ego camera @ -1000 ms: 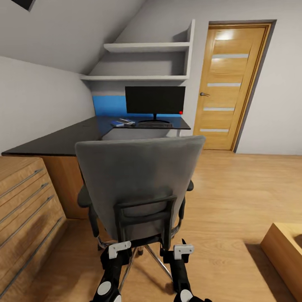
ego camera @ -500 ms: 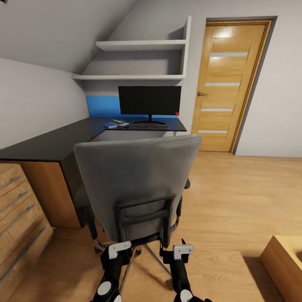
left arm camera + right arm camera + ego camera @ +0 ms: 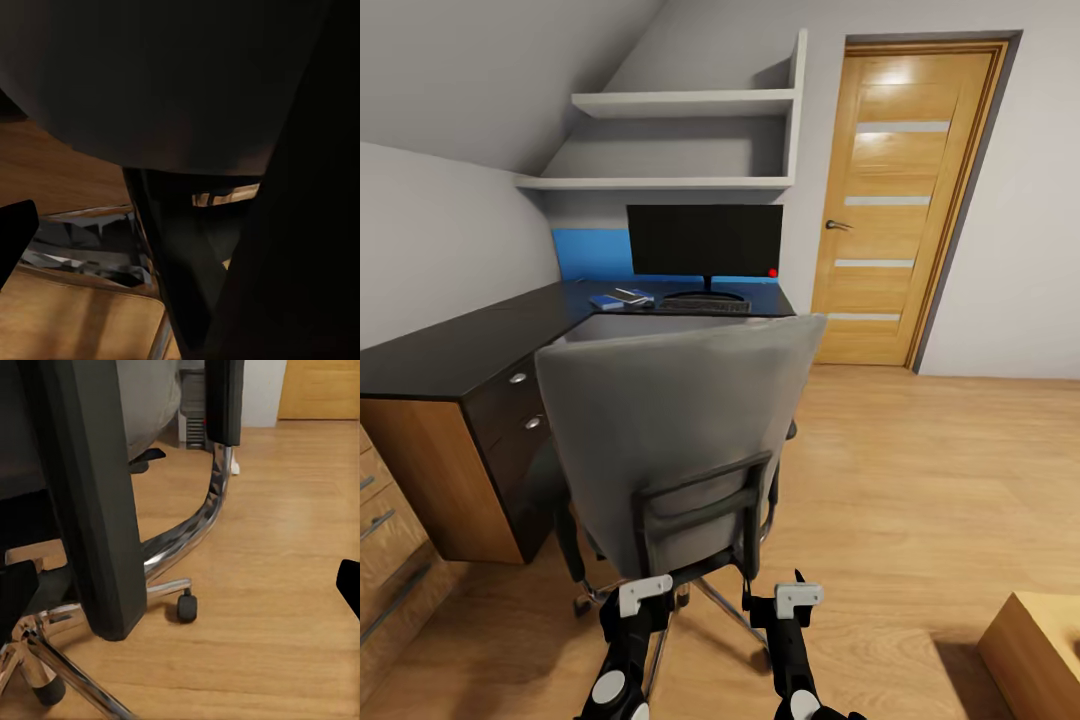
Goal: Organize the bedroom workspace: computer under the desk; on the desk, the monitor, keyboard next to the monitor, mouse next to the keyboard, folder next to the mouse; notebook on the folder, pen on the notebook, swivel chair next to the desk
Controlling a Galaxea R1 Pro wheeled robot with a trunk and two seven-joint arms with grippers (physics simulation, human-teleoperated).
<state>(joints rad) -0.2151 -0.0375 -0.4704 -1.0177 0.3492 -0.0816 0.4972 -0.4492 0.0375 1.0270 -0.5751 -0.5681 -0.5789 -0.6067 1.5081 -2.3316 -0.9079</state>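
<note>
The grey swivel chair (image 3: pixel 670 420) stands with its back to me, between me and the black L-shaped desk (image 3: pixel 460 350). At the desk's far end stands the monitor (image 3: pixel 705 240), with the keyboard (image 3: pixel 705 306) in front of it. The blue folder (image 3: pixel 605 302) lies left of the keyboard with a small pale thing on it, too small to name. My left gripper (image 3: pixel 640 592) and right gripper (image 3: pixel 795 590) sit low behind the chair's back frame. The right gripper (image 3: pixel 180 585) is open by the chrome base (image 3: pixel 187 532). The left fingertip (image 3: pixel 11 232) stands wide, beside the dark chair frame. The computer (image 3: pixel 193 412) shows under the desk.
A black drawer unit with silver knobs (image 3: pixel 520 400) closes the desk's near end, and a wooden dresser (image 3: pixel 380 540) stands left of it. Shelves (image 3: pixel 680 140) hang above the monitor. A wooden door (image 3: pixel 900 200) is at the right, and a low wooden corner (image 3: pixel 1040 650) sits at the bottom right.
The whole view has shifted: the camera moved forward and right. The chair stays just ahead of my grippers, the desk's drawer unit has come into view and the dresser has slid off left.
</note>
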